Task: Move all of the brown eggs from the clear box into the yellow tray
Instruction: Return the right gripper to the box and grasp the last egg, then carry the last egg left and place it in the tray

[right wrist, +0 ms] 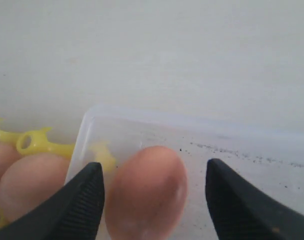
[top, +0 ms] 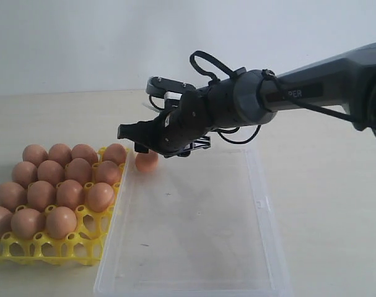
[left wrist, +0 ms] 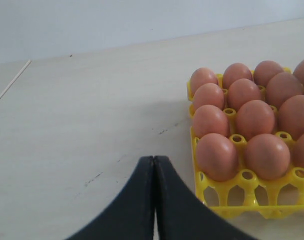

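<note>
One brown egg (top: 146, 161) is lying in the clear box (top: 194, 235), in the corner closest to the yellow tray (top: 82, 250).
The right arm's fingers (right wrist: 86, 200) are standing wide apart on either side of that egg, gripping nothing I can see. The box is sitting just beside the tray, whose cups are holding the other eggs (top: 51, 192). The left arm's fingers (left wrist: 136, 200) are pressed together over the bare table (left wrist: 81, 110), near a tray corner.
</note>
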Controlling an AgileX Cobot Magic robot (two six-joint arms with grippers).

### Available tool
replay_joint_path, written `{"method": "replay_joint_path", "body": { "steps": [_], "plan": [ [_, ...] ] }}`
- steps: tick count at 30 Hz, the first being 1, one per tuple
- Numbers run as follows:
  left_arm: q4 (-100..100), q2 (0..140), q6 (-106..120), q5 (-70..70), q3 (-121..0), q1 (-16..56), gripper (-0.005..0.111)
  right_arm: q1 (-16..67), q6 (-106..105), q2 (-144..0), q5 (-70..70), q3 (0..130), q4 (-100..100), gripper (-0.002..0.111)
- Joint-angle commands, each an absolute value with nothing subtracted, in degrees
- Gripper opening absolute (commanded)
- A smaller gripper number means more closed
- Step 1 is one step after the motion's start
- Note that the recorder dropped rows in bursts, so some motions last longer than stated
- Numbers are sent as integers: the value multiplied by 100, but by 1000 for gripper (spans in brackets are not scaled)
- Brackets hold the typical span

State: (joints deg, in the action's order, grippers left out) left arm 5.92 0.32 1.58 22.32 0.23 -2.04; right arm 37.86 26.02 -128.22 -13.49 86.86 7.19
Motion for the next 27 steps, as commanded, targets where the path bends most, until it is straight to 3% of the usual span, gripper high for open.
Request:
{"method": "replay_joint_path", "body": {
  "steps": [1, 4, 6, 7, 10, 11, 20, 23, 27],
  "plan": [
    [578, 0, 132, 2179, 0, -161, 0, 3738, 2545, -13083, -1644, 8962, 836, 57],
    [578, 0, 132, 2179, 0, -161, 0, 3738, 2355, -13209, -1714, 9068, 993, 57],
    [578, 0, 132, 2179, 0, -161, 0, 3738, 2330, -13275, -1755, 9130, 1042, 50],
    [578, 0, 132, 2179, 0, -161, 0, 3738, 2330, -13286, -1767, 9130, 1042, 43],
    [578, 0, 132, 2179, 0, -161, 0, 3738, 2186, -13276, -1794, 9130, 1042, 7],
    [578, 0, 132, 2179, 0, -161, 0, 3738, 2070, -13276, -1813, 9130, 1042, 1],
    [578, 0, 132, 2179, 0, -161, 0, 3832, 1467, -12408, -1584, 8683, 836, 0],
    [578, 0, 132, 2179, 0, -161, 0, 4277, 1477, -11295, 315, 7340, -111, 0],
    [578, 0, 132, 2179, 0, -161, 0, 4915, 1477, -10947, 1420, 6409, -427, 0]
  ]
}}
